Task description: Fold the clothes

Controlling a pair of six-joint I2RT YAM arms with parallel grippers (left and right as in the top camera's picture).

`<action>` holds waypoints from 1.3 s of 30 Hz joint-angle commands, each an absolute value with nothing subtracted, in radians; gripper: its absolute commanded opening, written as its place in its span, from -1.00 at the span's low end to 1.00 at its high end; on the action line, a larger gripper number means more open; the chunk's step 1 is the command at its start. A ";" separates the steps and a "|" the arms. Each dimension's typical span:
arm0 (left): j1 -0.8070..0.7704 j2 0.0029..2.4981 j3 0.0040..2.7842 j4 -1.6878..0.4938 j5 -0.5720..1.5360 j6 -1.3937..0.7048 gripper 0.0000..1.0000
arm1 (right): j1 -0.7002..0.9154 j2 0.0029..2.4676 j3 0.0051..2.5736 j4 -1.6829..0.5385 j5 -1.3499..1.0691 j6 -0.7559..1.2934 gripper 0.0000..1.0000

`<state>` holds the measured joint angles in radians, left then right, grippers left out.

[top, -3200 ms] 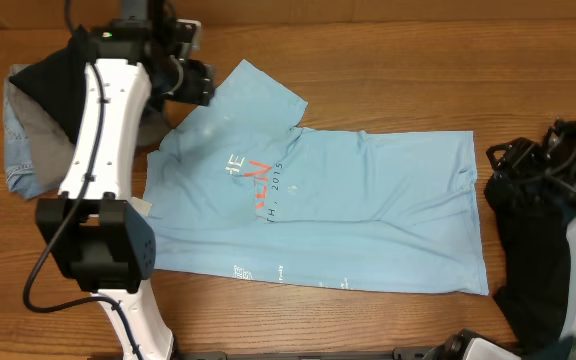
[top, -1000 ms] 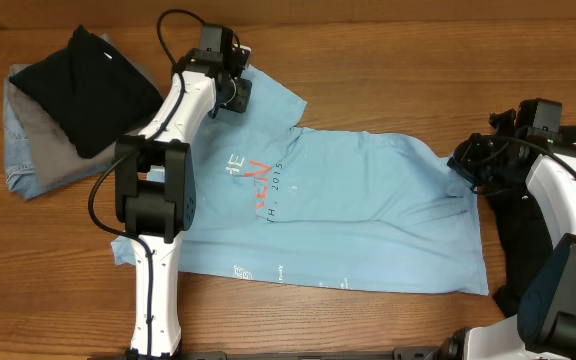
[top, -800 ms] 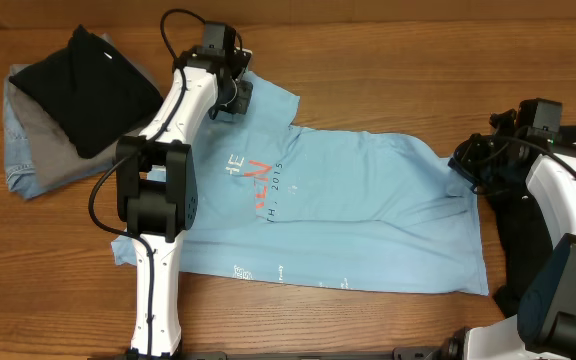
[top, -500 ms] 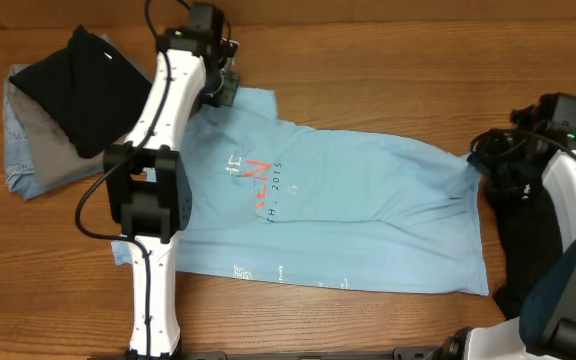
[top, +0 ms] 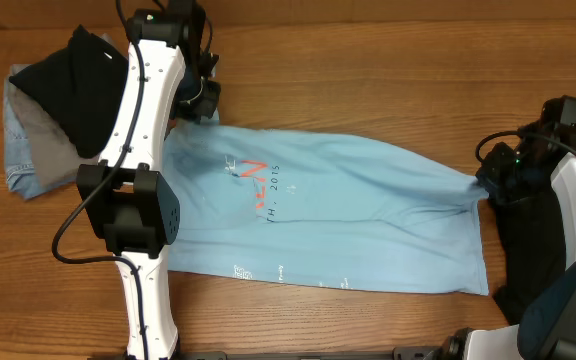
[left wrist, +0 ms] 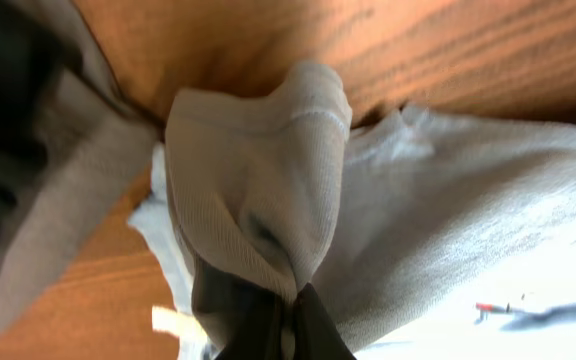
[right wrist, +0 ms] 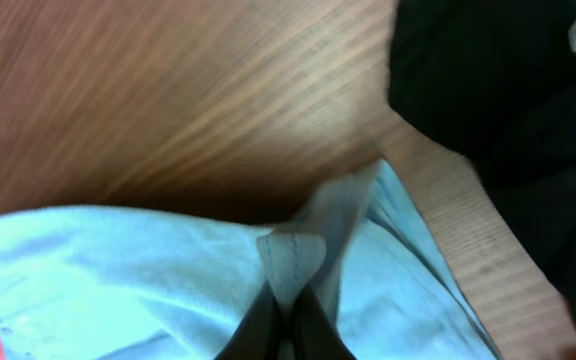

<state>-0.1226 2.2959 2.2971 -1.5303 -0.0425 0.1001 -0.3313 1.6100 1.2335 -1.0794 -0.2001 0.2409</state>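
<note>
The light blue T-shirt [top: 348,215] lies spread across the middle of the wooden table [top: 388,70], chest side up. Its orange-red and white lettering [top: 253,175] sits towards 9 o'clock of the cloth and its hem end points to 3 o'clock. The left gripper [top: 200,98] is at the shirt's 10 o'clock corner with its jaws pinched tight on a bunch of the fabric. In the left wrist view the dark fingertips [left wrist: 318,335] meet with no gap, and a puffed fold of ribbed blue cloth rises out from between them. A small pale patch at 7 o'clock of that fold may be the neck tag, though the view is too soft to be sure. The right gripper [top: 490,180] is at the shirt's 3 o'clock edge, near the upper hem corner, and its jaws are likewise clamped on the fabric. In the right wrist view the two fingers [right wrist: 253,330] press together on a narrow folded tab of hem that stands up between them. Between the two grips the upper edge of the shirt runs taut, with long creases slanting across it, while the lower edge lies slack on the wood. A black garment [top: 78,85] rests on grey and blue folded cloth [top: 23,150] at 10 o'clock of the table, just beside the left arm. A dark cloth [top: 528,250] lies at 4 o'clock, close to the shirt's right edge.
</note>
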 commanded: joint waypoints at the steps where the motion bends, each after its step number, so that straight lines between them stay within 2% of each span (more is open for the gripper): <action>1: -0.119 2.271 2.315 -1.618 -0.060 0.089 -0.92 | -0.337 1.595 1.256 -1.133 -0.149 0.266 -0.92; 7: -0.082 2.259 2.265 -1.691 -0.074 0.056 -0.92 | -0.396 1.595 1.254 -1.231 -0.131 0.288 -0.92; 18: -0.009 2.047 1.774 -1.637 -0.010 0.030 -0.91 | -0.432 1.595 1.126 -1.221 -0.186 0.237 -0.89; 26: -0.006 2.038 1.604 -1.611 -0.027 0.019 -0.92 | -0.435 1.595 1.015 -1.184 -0.080 0.292 -0.92; 29: -0.006 2.038 1.580 -1.610 -0.034 0.017 -0.81 | -0.435 1.595 1.015 -1.215 -0.066 0.292 -0.92; 33: -0.006 2.038 1.579 -1.610 -0.062 -0.013 -0.38 | -0.435 1.595 1.015 -1.248 -0.049 0.293 -0.92; 35: -0.006 2.038 1.579 -1.610 -0.063 -0.016 -0.29 | -0.435 1.595 1.015 -1.263 -0.027 0.316 -0.92; 36: -0.006 2.038 1.579 -1.610 -0.063 -0.016 -0.27 | -0.435 1.595 1.015 -1.262 -0.020 0.319 -0.74; 37: -0.006 2.038 1.579 -1.610 -0.064 -0.015 -0.22 | -0.435 1.595 1.015 -1.264 -0.020 0.319 -0.17; 38: -0.006 2.038 1.579 -1.607 -0.064 -0.015 -0.19 | -0.435 1.595 1.015 -1.270 -0.020 0.322 -0.06; 39: -0.006 2.038 1.579 -1.600 -0.063 -0.015 -0.17 | -0.435 1.595 1.015 -1.272 -0.019 0.323 -0.05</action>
